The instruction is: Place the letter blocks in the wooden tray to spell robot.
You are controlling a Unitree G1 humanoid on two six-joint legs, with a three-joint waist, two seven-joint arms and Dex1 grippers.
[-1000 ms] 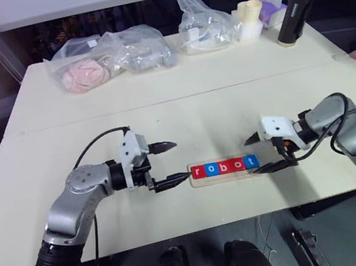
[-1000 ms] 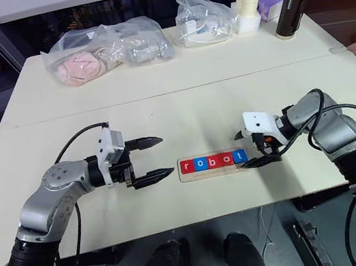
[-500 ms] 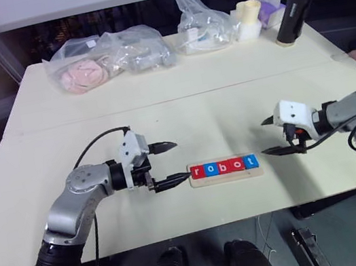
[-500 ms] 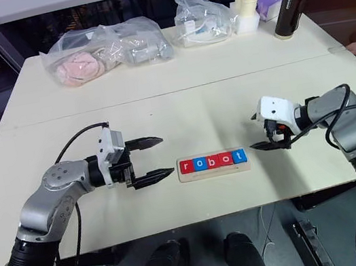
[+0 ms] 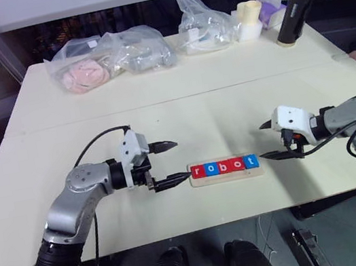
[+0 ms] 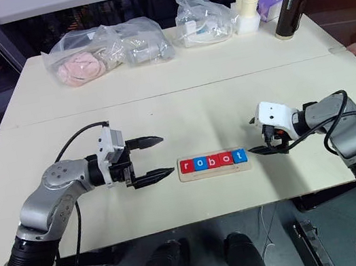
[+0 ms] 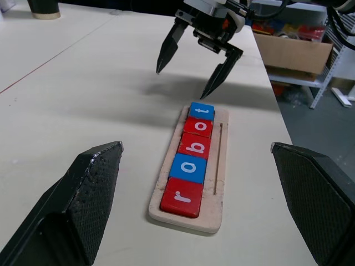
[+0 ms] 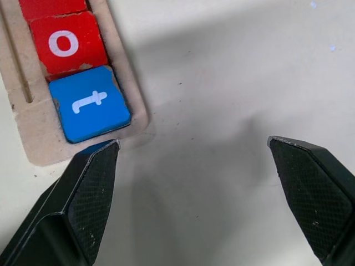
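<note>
Near the desk's front edge, the wooden tray point(image 5: 225, 168) is being shown with all five letter blocks point(image 5: 224, 165) seated in it, spelling robot. Both tools are being held open and empty: the left tool point(image 5: 166, 165) just beside the tray's r end, the right tool point(image 5: 270, 140) just off its t end. Retreat is best being made straight outward, so that no fingertip is being dragged across the tray.

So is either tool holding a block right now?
No. Both the left tool and the right tool are open and empty; the five blocks sit in the tray.
</note>
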